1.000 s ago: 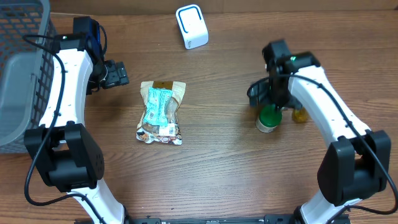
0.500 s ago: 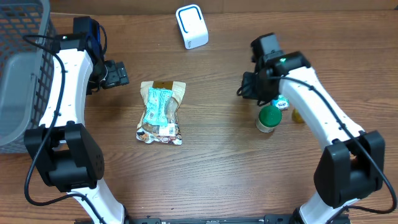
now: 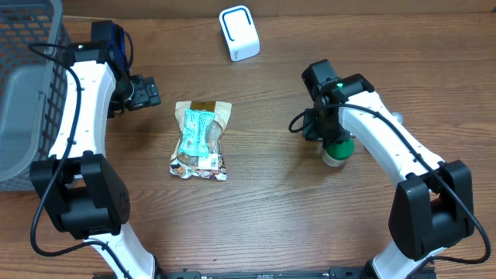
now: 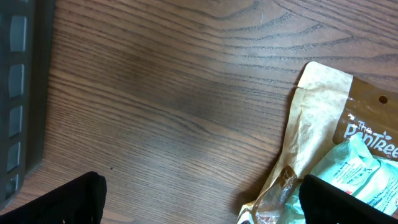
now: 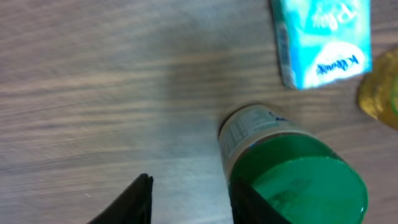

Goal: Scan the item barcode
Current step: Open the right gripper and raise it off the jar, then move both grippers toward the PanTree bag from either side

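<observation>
A white scanner (image 3: 239, 32) lies at the back of the table. A clear and tan snack bag (image 3: 200, 139) lies flat left of centre, and its tan top edge (image 4: 323, 124) shows in the left wrist view. A green-lidded jar (image 3: 337, 149) stands upright at the right. My right gripper (image 3: 316, 128) hangs over the left edge of the jar. In the right wrist view that gripper (image 5: 189, 199) is part open, and the jar (image 5: 292, 174) stands right under its right finger. My left gripper (image 3: 147, 91) is wide open above the table, left of the bag.
A grey plastic basket (image 3: 23, 85) fills the far left, its wall (image 4: 18, 93) close to my left gripper. A blue tissue pack (image 5: 323, 40) and a yellow object (image 5: 380, 87) lie beyond the jar.
My right gripper has moved slightly left, and its jaws have narrowed. The left arm and the snack bag have not moved.
</observation>
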Action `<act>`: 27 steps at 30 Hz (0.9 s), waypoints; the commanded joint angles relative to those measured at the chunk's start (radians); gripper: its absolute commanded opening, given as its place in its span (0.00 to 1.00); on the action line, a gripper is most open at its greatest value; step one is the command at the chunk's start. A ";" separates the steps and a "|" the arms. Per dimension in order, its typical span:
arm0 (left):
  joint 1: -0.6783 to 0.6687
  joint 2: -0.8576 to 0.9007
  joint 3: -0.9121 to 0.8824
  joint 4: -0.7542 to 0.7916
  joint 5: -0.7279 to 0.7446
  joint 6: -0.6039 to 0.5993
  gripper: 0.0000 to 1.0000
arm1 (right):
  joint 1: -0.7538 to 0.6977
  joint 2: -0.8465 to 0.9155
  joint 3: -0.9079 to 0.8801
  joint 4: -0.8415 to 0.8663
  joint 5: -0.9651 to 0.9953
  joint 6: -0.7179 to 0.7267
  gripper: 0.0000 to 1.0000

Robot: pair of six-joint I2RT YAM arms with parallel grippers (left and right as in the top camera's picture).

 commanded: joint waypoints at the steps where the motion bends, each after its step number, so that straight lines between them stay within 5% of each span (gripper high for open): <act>1: -0.007 -0.010 0.015 0.001 -0.003 0.011 0.99 | -0.003 -0.012 -0.004 -0.040 0.079 0.031 0.40; 10: -0.007 -0.010 0.015 0.001 -0.003 0.011 1.00 | -0.003 -0.012 0.021 -0.062 0.053 0.030 0.49; 20: -0.007 -0.010 0.015 0.001 -0.003 0.011 1.00 | 0.014 -0.012 0.054 0.218 -0.603 -0.105 0.55; 27: -0.008 -0.010 0.015 0.001 -0.003 0.011 1.00 | 0.061 -0.012 0.048 0.323 -0.627 -0.105 0.56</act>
